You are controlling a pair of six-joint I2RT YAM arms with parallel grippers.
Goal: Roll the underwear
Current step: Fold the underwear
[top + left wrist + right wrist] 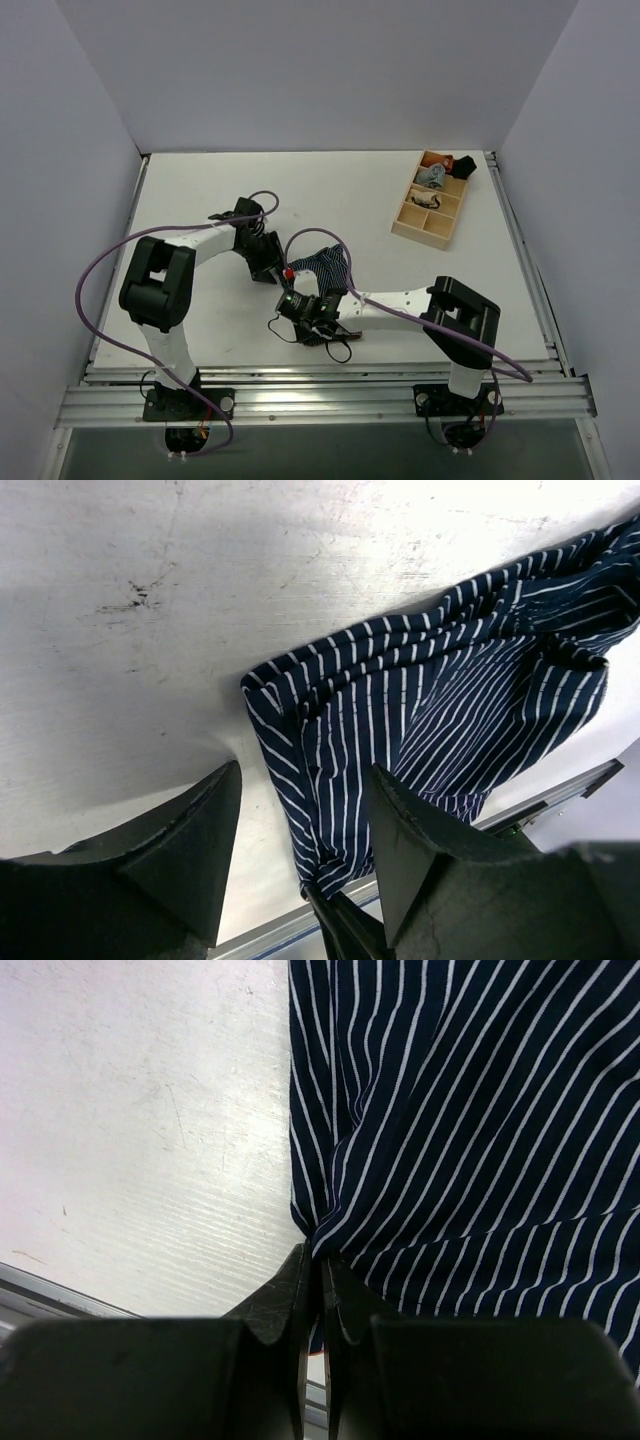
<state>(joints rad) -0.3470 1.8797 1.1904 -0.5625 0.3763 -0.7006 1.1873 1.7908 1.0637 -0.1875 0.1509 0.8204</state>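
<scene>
Fingers [285,1295] of the right gripper [318,1257] pinched shut on a fold of the striped underwear [470,1110], left gripper [305,772] spread open over its far edge, cloth bunched mid-way across the table [200,190].

White arms [395,303], black joints [158,285], seemingly purple cables [79,296].

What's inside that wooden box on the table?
At its far end the wooden box holds a grey bundle, an orange bundle and a black bundle of cloth. A dark scrap lies in a middle compartment. Anything beneath them is covered.
</scene>
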